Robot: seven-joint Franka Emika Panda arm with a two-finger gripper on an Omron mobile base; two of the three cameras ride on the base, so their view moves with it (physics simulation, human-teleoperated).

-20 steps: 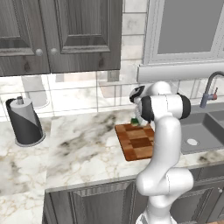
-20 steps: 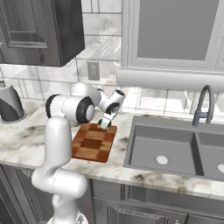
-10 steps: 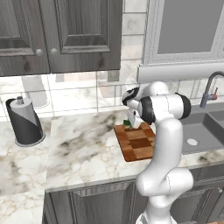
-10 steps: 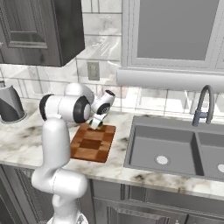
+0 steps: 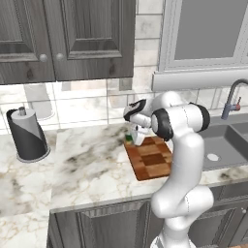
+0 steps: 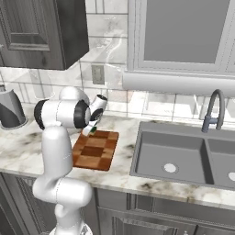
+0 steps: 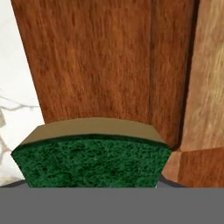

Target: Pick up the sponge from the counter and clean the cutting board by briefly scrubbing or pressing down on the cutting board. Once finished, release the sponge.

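Note:
The checkered wooden cutting board [image 5: 151,160] [image 6: 95,150] lies on the white marble counter [image 5: 82,164] [image 6: 23,142] next to the sink. My gripper [image 5: 132,139] [image 6: 91,130] is down at the board's far corner on the side away from the sink, shut on the sponge [image 5: 128,139] [image 6: 93,130]. In the hand view the sponge [image 7: 92,157] shows its green scrub face with a tan base edge, close over the board [image 7: 100,57]. A strip of counter [image 7: 17,87] lies beside it. The sponge hides my fingertips. Whether it touches the board I cannot tell.
A paper towel holder [image 5: 28,135] [image 6: 9,110] stands far along the counter. The grey sink [image 5: 218,145] [image 6: 183,158] with its faucet [image 5: 232,97] [image 6: 213,110] lies on the board's other side. Dark upper cabinets [image 5: 63,38] hang overhead; a wall outlet [image 6: 97,74] is behind.
My hand has carried the sponge across the board away from the sink, toward its far corner, and sits a little lower. The board has shifted slightly away from the sink.

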